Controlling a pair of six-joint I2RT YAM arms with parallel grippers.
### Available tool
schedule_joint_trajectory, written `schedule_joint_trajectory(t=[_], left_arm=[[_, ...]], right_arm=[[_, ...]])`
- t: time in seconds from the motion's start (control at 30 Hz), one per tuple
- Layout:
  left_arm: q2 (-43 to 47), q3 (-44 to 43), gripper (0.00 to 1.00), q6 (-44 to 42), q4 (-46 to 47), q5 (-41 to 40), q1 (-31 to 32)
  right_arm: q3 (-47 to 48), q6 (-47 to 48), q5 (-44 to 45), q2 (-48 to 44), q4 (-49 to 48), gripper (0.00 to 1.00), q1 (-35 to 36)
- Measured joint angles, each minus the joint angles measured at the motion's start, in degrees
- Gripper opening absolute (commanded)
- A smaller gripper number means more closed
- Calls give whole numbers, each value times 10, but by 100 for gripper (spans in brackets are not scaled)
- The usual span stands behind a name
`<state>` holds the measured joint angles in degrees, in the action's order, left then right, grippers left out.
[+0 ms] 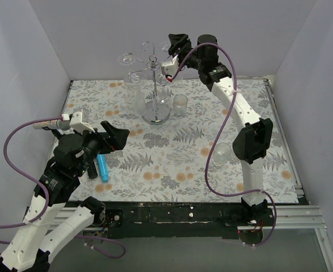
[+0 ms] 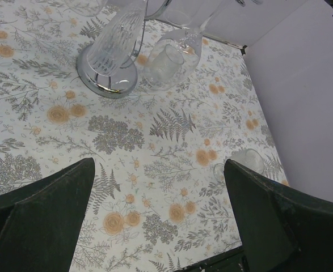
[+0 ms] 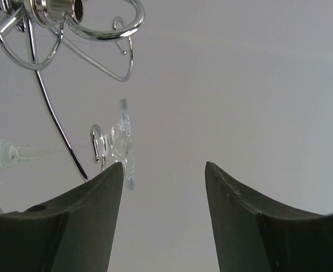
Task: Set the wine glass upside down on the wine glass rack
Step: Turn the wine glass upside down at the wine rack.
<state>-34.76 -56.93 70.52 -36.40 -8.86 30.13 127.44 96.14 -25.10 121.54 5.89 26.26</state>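
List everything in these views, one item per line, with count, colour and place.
shiny silver wire wine glass rack: one, silver, back centre of the table.
clear stemmed wine glasses: at least two, clear, hanging upside down on the rack.
small clear tumbler: one, clear, just right of the rack's base.
clear glass: one, clear, on the cloth beside the right arm; type unclear.
blue cylinder: one, blue, on the cloth by the left arm.
floral tablecloth: one, white with grey ferns and orange flowers, covering the table.
left arm: one, white and black, front left; jaws open, empty.
right arm: one, white and black, reaching to the rack's top; jaws open, empty.
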Motion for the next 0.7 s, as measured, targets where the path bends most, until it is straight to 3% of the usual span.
schedule_joint_trajectory(t=[0.7], left_arm=[[0, 1, 98, 0, 0, -7, 0]], right_arm=[[10, 13, -11, 0, 17, 67, 0]])
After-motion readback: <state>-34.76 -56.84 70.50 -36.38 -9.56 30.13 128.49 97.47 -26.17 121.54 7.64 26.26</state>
